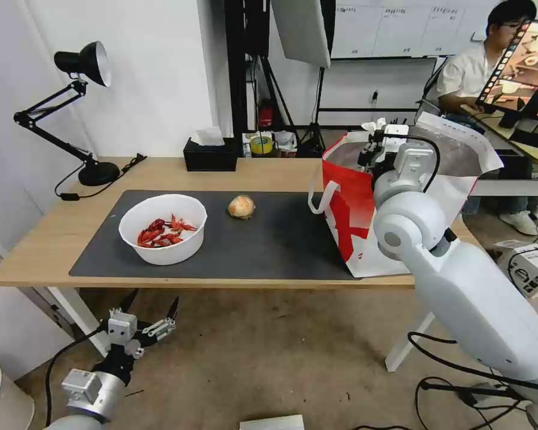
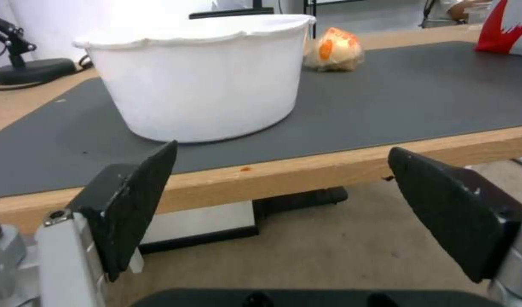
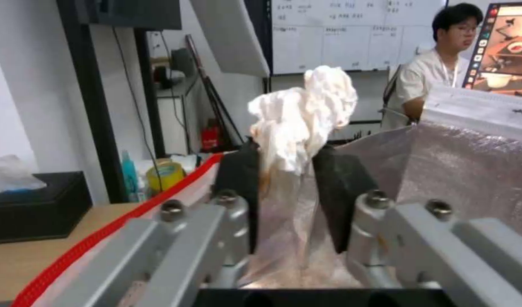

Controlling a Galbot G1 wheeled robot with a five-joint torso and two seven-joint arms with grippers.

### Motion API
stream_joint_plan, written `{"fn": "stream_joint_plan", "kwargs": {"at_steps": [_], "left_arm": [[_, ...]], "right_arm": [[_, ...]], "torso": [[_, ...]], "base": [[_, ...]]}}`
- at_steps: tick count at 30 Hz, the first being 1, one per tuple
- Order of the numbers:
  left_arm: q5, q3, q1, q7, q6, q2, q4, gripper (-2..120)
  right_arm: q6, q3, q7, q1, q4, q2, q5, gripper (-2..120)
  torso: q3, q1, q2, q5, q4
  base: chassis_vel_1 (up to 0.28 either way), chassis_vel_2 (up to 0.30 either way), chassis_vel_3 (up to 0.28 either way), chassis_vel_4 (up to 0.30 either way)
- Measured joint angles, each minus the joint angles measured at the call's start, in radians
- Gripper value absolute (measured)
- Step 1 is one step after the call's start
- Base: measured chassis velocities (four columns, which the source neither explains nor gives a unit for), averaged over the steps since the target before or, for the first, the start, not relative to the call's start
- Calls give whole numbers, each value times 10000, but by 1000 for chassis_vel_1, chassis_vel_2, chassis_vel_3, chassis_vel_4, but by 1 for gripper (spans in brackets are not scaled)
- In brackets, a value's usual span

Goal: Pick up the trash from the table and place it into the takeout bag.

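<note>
Pinching the crumpled white tissue (image 3: 299, 115) over the takeout bag (image 1: 352, 209) mouth at the desk's (image 1: 30, 263) right end, the right end effector (image 3: 289, 187) risks the tissue snagging on release, while the left end effector (image 1: 142, 315) hangs spread below the desk edge.
</note>
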Motion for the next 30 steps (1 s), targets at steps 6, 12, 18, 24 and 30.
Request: {"fn": "stream_joint_plan", "kwargs": {"at_steps": [6,12,18,24,30], "left_arm": [[-9,-9,-13,1,0,7,-1,100],[-11,-3,-6,4,1,-12,-12,100],[4,16,8,8,2,-30,-56,100],[6,16,16,12,9,-10,-93,100],[6,-5,35,14,13,-34,-87,100]], "right_arm": [[-21,-8,30,86,-42,-63,12,45],[-29,-24,32,98,-29,-133,27,70],[-35,-25,13,94,-2,-182,25,89],[-42,-99,-180,67,77,-227,8,100],[363,-419,-991,199,170,-78,12,100]], "torso": [[0,0,0,0,0],[0,0,0,0,0],[0,0,0,0,0],[0,0,0,1,-1],[0,0,0,0,0]], "base": [[0,0,0,0],[0,0,0,0],[0,0,0,0],[0,0,0,0],[0,0,0,0]]}}
